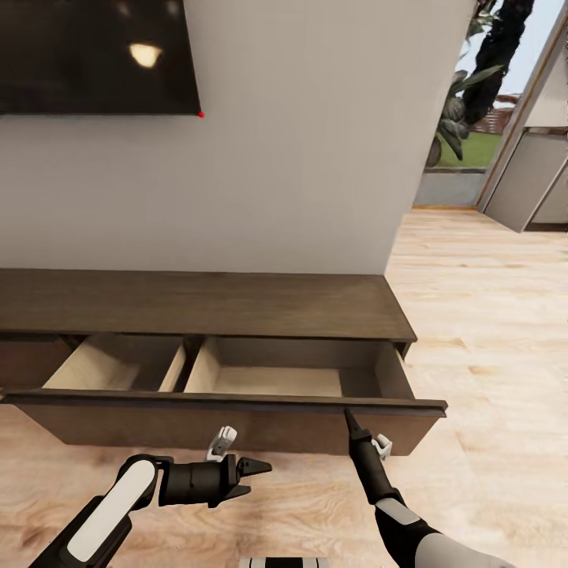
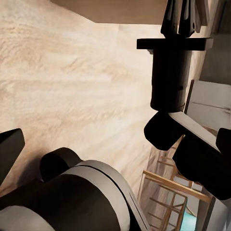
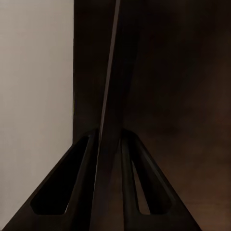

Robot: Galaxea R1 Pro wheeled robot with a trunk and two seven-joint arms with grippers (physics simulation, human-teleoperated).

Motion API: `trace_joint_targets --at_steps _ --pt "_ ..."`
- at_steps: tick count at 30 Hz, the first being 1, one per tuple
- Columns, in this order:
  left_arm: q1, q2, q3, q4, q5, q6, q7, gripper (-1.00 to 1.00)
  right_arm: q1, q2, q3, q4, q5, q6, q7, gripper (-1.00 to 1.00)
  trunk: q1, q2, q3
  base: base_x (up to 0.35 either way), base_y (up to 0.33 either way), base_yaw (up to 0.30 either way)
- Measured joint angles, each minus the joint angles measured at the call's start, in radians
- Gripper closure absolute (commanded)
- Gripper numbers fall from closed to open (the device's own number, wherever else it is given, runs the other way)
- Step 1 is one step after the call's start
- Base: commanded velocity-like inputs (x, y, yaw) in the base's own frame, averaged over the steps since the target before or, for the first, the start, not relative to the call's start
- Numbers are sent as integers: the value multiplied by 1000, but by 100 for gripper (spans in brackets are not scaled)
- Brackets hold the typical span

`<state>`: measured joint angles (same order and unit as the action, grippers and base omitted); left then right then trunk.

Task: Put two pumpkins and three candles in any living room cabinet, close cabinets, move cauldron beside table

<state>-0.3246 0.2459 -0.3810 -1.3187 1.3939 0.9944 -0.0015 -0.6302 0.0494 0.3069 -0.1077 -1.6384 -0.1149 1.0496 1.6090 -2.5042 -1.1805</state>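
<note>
From the head camera I see the long dark-brown wooden cabinet (image 1: 197, 304) against the grey wall (image 1: 300, 158), its drawer (image 1: 237, 410) pulled out over pale plank floor (image 1: 473, 315). My right gripper (image 1: 349, 416) pinches the drawer front; the left gripper (image 1: 256, 476) hangs open. The right wrist camera shows the fingers (image 3: 91, 192) clamping that dark panel edge (image 3: 113, 96).

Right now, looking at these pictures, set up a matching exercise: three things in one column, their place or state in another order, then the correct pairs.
1. long dark-brown wooden drawer
2. black right gripper
3. black left gripper
4. dark wall-mounted screen

A. above the light wooden floor, holding nothing
B. pulled out, both compartments bare
C. high on the grey wall
D. shut on the drawer front's top edge

Pairs: 1-B, 2-D, 3-A, 4-C
</note>
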Motion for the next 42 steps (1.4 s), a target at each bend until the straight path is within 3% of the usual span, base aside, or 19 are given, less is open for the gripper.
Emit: trace_joint_targets --at_steps 11,42 --pt "0 0 0 0 0 0 0 -100 0 0 5 0 1 0 0 100 0 0 0 -188 0 0" --pt "0 0 0 0 1 0 0 -100 -10 -1 13 14 -1 7 3 100 0 0 0 -42 0 0"
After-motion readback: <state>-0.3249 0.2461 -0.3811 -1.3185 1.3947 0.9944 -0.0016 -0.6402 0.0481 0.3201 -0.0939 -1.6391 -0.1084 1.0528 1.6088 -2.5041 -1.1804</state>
